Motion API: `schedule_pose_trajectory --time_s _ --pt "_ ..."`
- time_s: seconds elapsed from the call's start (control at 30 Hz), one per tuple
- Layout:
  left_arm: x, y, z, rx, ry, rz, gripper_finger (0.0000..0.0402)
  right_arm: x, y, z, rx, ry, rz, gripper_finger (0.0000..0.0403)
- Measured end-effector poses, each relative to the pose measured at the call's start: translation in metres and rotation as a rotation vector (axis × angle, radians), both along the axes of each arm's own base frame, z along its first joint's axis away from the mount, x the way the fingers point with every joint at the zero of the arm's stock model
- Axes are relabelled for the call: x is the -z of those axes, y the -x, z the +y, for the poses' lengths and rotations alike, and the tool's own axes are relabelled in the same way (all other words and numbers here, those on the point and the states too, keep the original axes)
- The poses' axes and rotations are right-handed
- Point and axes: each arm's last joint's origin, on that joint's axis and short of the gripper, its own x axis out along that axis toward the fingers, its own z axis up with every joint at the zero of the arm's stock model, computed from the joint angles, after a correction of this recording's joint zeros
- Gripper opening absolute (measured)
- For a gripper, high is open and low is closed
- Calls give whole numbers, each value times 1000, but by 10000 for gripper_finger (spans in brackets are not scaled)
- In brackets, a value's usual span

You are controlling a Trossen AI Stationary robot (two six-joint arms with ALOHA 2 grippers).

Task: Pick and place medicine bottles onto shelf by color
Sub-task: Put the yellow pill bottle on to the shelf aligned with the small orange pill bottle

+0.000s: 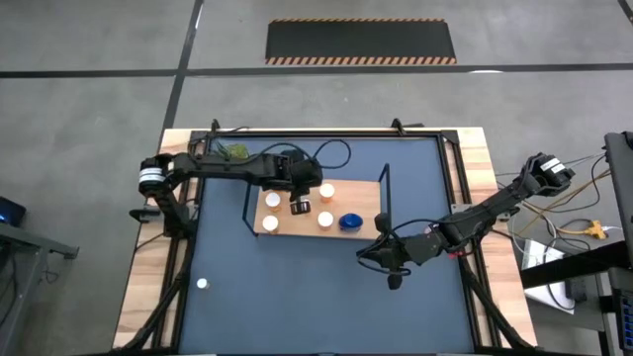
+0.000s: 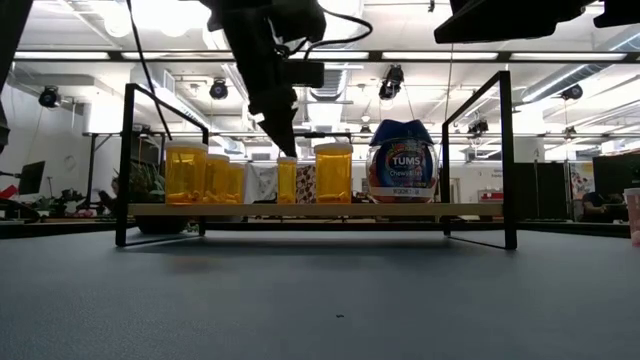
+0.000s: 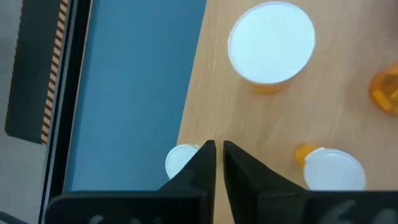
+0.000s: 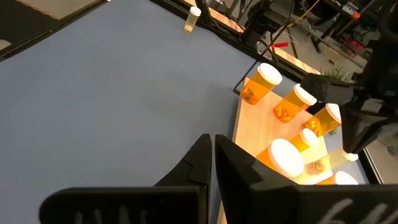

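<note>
The light-wood shelf (image 1: 297, 223) with black wire ends lies on the blue mat. Several white-capped orange bottles (image 2: 334, 172) and the blue bottle (image 1: 350, 222) stand upright on its board. One tiny white bottle (image 1: 202, 284) stands alone on the mat near the left edge. My left gripper (image 1: 300, 204) hangs over the shelf, fingers shut and pointing down (image 3: 217, 155), between a small white cap (image 3: 180, 160) and another cap (image 3: 333, 169); it holds nothing. My right gripper (image 1: 394, 269) hovers over the mat to the right of the shelf, shut and empty (image 4: 212, 149).
The dark-blue mat (image 1: 297, 307) covers most of the table. A small green plant (image 1: 235, 151) sits at the far left corner. The shelf's wire frames (image 2: 505, 150) rise at both short ends. Cables trail near the far edge and off the table's right side.
</note>
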Motion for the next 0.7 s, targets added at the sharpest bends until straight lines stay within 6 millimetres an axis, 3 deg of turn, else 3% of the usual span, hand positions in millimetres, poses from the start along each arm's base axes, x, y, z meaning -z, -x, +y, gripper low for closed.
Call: schedule_pose_trajectory --time_s 0.3,0.7 --pt "-1 1 5 -19 -138 42 3 0 0 0 0 0 0 13" --pt "2 4 12 -21 -126 57 3 0 0 0 0 0 0 13"
